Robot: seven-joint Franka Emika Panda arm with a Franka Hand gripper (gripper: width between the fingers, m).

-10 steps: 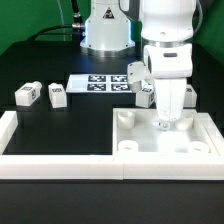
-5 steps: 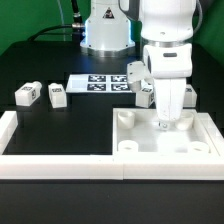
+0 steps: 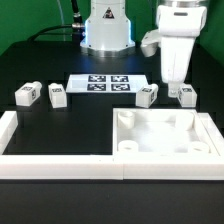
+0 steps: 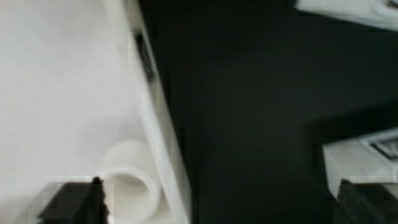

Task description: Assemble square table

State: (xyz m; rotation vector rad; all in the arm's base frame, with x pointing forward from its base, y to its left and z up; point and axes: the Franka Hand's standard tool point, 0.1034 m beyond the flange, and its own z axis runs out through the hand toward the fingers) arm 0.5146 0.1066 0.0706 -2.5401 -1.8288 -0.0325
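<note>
The gripper hangs above the strip of table just behind the tabletop, toward the table's edge on the exterior view's right. Its fingers are spread wide with nothing between them (the wrist view shows both dark tips far apart). The tabletop lies rim-up in the front corner on that same side, tucked against the border rails, with no leg fitted in any corner yet.

Just beyond its far rim rest the first leg and the second leg, one on each side of the spot beneath the gripper. The third leg and fourth leg lie well apart from it, toward the opposite edge, past the marker board.

The next pick probably turns on this: either near leg needs only a drop and a small sidestep. The first leg looks laid slantwise, so the fingers would have to straddle its short side, though its exact long axis is hard to read.
</note>
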